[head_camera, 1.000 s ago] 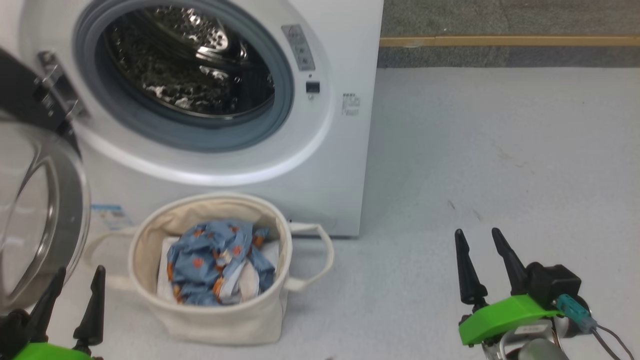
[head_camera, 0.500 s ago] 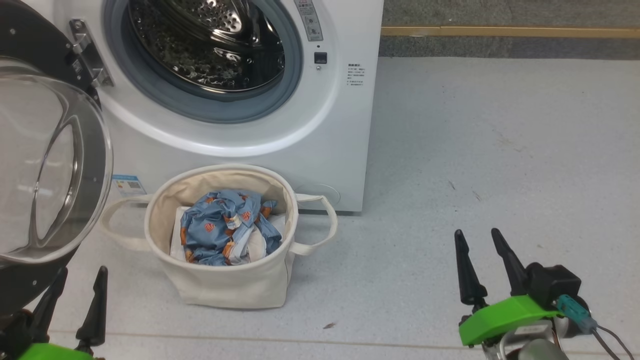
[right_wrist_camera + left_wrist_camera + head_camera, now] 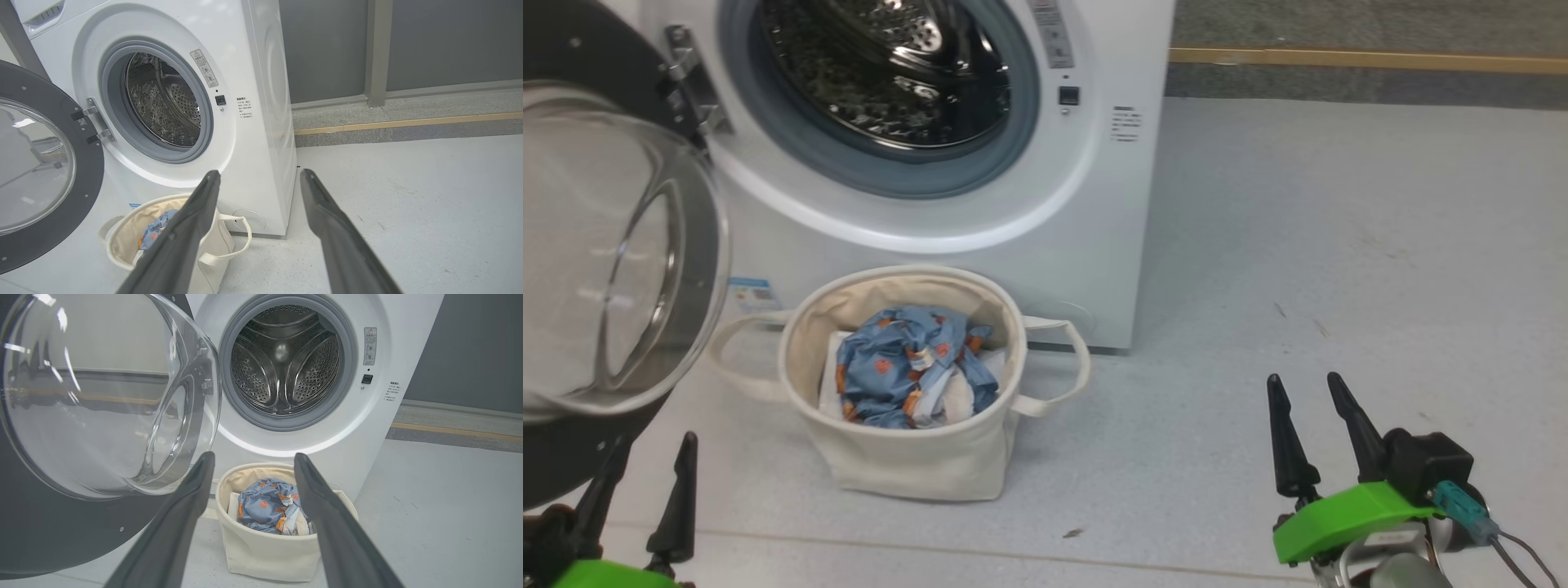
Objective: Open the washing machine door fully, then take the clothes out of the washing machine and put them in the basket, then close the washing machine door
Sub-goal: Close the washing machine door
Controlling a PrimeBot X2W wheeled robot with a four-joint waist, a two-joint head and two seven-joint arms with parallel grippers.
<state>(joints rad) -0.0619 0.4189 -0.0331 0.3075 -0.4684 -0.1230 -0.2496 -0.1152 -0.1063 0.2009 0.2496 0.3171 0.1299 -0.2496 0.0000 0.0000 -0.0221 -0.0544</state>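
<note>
The clothes [image 3: 915,367] lay bunched in the basket [image 3: 907,469], which stood on the floor [image 3: 1339,245] just in front of the washing machine [image 3: 1094,212], below its opening. I judged the unloading done and the last step, closing up, to be the one in hand. The washing machine door [image 3: 613,253] hung swung wide on my left, its glass bowl bulging toward me. My left gripper [image 3: 656,445] sat low beside the door's black rim, its fingers spread wide with nothing between them. My right gripper [image 3: 1303,381] was well apart from all of it over bare floor, equally spread and equally empty. As I saw it, the next move called for bringing the left one round to the door's outer face and pushing it about the hinge [image 3: 100,134] until it latched. I would have to mind the basket's top, since I could not tell whether the lower rim would clear it. The left wrist view looked straight into the drum [image 3: 286,359] and showed its steel bare of fabric, whereas the head view cut off the drum's upper part. The right wrist view gave me the machine's side panel and the grey wall [image 3: 408,41] behind, which the head view's downward look left out.
</note>
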